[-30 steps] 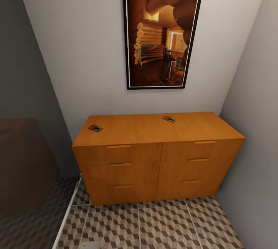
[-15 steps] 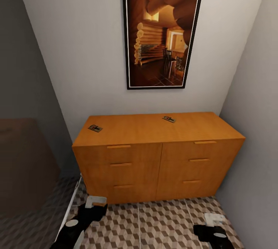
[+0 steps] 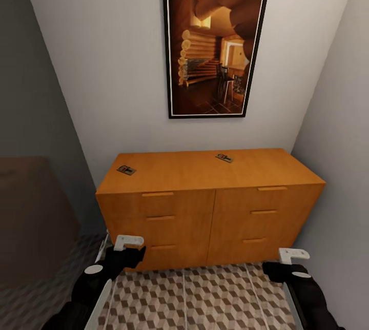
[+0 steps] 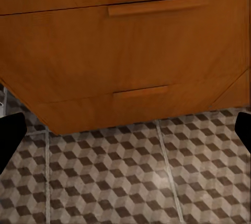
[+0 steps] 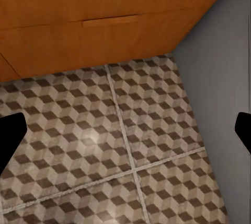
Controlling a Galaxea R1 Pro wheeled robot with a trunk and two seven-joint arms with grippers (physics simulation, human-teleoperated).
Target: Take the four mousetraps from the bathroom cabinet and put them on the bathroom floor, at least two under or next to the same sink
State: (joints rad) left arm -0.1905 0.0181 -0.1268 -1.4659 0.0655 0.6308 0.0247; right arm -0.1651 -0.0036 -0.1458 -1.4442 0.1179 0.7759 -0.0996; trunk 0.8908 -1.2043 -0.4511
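Left gripper [image 3: 128,246] low at the near left, right gripper [image 3: 289,261] low at the near right, both spread apart and holding nothing — dark fingertips [image 4: 10,132] wide at the frame edges in each wrist view. Just in front, the cabinet [image 3: 210,207] against the far wall. Seen from the head only: two mousetraps on its top, one at the left [image 3: 126,169], one farther back, right of centre [image 3: 224,158]. Seen closer from the wrists: drawer handles [image 4: 151,9] and the bathroom floor [image 5: 104,145].
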